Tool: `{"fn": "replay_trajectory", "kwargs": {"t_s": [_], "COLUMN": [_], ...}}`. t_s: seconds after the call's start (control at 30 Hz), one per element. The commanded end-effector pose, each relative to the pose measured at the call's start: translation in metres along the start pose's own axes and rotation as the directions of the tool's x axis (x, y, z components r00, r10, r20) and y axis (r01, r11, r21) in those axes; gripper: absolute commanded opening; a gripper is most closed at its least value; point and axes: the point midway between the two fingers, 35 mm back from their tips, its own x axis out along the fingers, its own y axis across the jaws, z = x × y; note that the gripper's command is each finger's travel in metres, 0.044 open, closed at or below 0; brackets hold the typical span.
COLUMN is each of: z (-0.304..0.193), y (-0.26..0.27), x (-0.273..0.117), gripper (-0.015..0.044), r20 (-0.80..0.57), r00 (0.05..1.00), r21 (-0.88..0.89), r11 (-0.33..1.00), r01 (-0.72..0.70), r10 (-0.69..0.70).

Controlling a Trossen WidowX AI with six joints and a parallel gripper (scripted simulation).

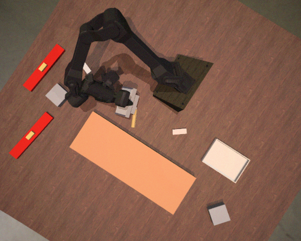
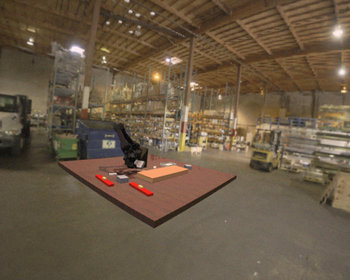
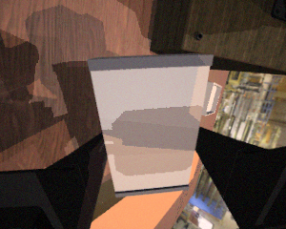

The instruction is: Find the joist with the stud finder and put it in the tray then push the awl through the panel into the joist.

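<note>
the panel (image 1: 132,162) (image 2: 162,172) (image 3: 136,208) is plain orange, the levels red with yellow patches, the tabletop (image 1: 249,85) (image 2: 181,195) (image 3: 129,24) brown wood-grained.

The orange panel (image 1: 133,162) lay slantwise on the brown surface (image 1: 150,223), between two red bars with yellow inserts (image 1: 52,58) (image 1: 22,145) and a pale tray (image 1: 225,160). A gray block (image 1: 219,214) sat below the tray.
</note>
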Motion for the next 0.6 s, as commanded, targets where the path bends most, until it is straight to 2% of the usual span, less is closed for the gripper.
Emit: {"fn": "replay_trajectory", "kwargs": {"t_s": [0.0, 0.3, 0.57], "z": [-0.001, -0.001, 0.0], "y": [-0.001, 0.001, 0.01], "x": [-0.001, -0.001, 0.007], "gripper": [0.0, 0.0, 0.0], "r20": [-0.007, -0.013, -0.01], "r00": [0.999, 0.995, 0.995], "r21": [-0.002, 0.005, 0.007], "r11": [0.999, 0.995, 0.995], "r01": [0.038, 0.103, 0.096], "r10": [-0.038, -0.103, -0.096]}}
